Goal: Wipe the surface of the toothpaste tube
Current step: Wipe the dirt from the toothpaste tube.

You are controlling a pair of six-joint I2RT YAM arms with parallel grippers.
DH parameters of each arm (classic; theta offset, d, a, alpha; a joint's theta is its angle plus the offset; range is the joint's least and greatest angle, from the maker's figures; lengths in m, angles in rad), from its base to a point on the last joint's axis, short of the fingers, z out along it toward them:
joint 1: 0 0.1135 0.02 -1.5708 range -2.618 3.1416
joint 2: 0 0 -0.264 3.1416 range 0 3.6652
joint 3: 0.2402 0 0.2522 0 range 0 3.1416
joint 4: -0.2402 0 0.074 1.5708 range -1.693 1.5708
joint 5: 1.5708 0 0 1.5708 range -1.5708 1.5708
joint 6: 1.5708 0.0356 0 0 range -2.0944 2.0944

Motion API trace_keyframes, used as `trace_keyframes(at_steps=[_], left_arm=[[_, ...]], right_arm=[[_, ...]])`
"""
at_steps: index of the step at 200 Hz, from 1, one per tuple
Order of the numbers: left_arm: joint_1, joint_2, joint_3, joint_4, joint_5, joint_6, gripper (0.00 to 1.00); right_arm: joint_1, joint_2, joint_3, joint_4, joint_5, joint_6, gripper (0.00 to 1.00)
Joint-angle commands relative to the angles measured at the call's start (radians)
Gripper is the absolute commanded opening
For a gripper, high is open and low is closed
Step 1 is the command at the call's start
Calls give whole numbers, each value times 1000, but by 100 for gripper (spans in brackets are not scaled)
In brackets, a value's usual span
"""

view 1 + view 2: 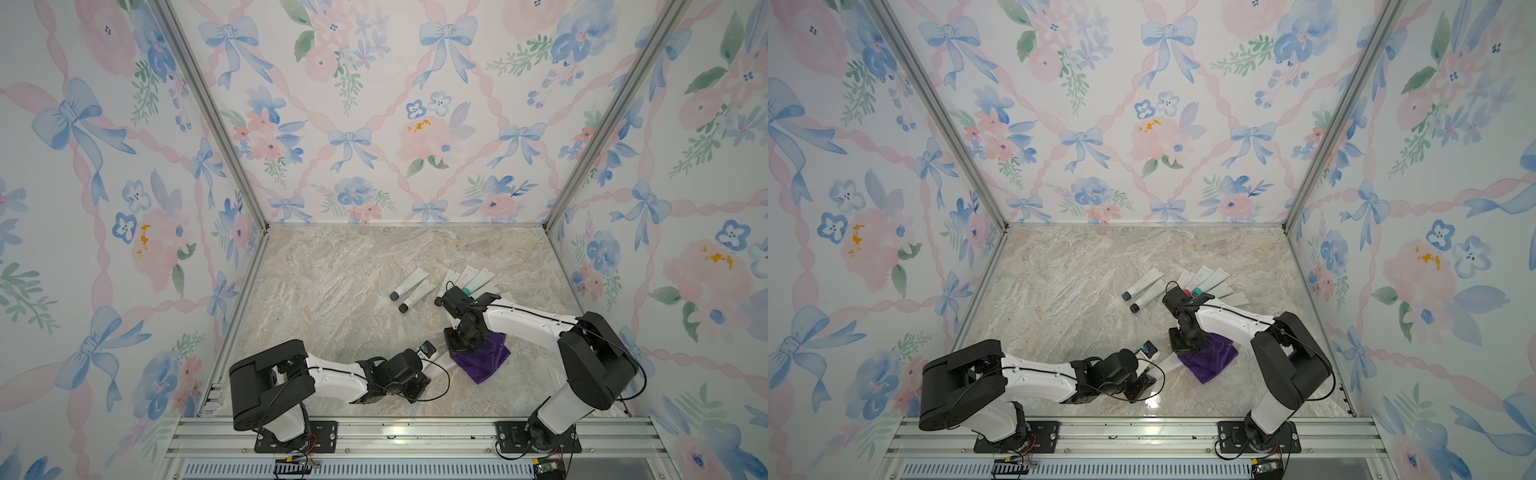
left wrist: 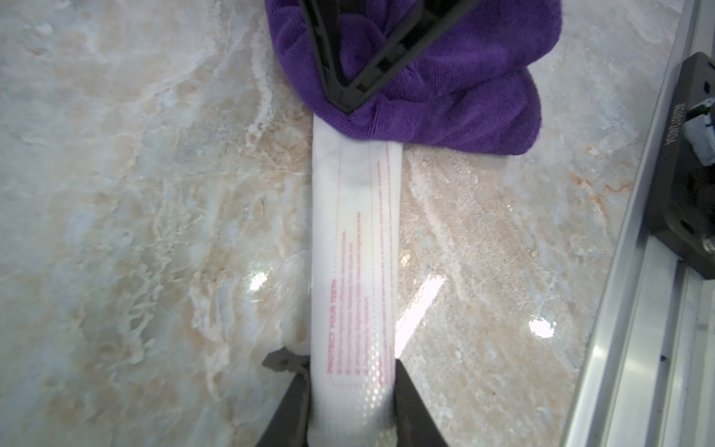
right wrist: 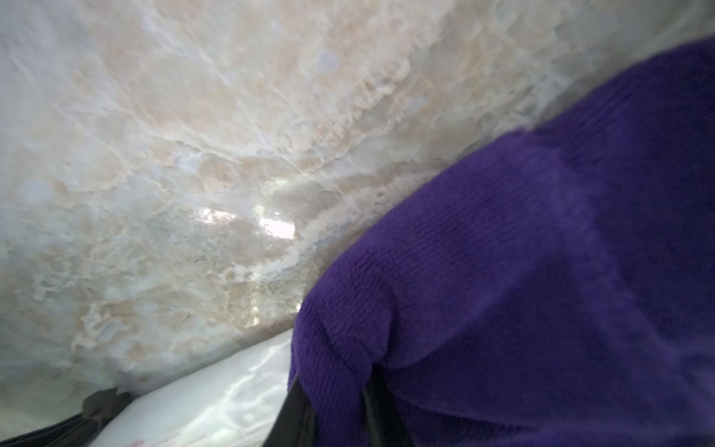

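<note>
Between the fingers of the left tool point(image 2: 352, 391): toothpaste tube point(image 2: 354, 251), gripped by one end.
Far end lies under purple cloth point(image 2: 445, 96), pinched in the right tool point(image 2: 348, 102), on the marble surface point(image 2: 154, 193).

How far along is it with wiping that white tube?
Done: the left gripper is shut on one end of the toothpaste tube, and the right gripper has the purple cloth pinched. In hand: the cloth lies over the tube's other end, under the right gripper. Left: the printed stretch between cloth and left gripper lies bare; whether it has been wiped already, the pictures cannot say.
</note>
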Motion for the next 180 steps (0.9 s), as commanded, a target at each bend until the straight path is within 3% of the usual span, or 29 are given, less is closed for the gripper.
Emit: trace_keyframes(at_steps=[1, 30, 56, 84, 120, 144, 180], left_arm=[[5, 13, -9, -37, -16, 2, 31], [5, 16, -8, -37, -15, 2, 31], [4, 16, -8, -38, -16, 3, 31], [4, 14, -8, -36, -16, 3, 31], [2, 13, -10, -36, -17, 2, 31], [3, 15, -9, -37, -15, 2, 31], [3, 14, -9, -37, -17, 3, 31]], right_arm=[[23, -46, -44, 13, -156, 44, 20], [75, -76, -56, 61, -248, 81, 20], [58, -56, -67, 67, -244, 68, 20], [-18, -3, -77, 46, -185, 16, 20], [-99, 23, -52, -29, -14, -44, 20], [-103, 53, -43, -58, 66, -54, 20], [-63, 44, -31, -69, 76, -38, 20]])
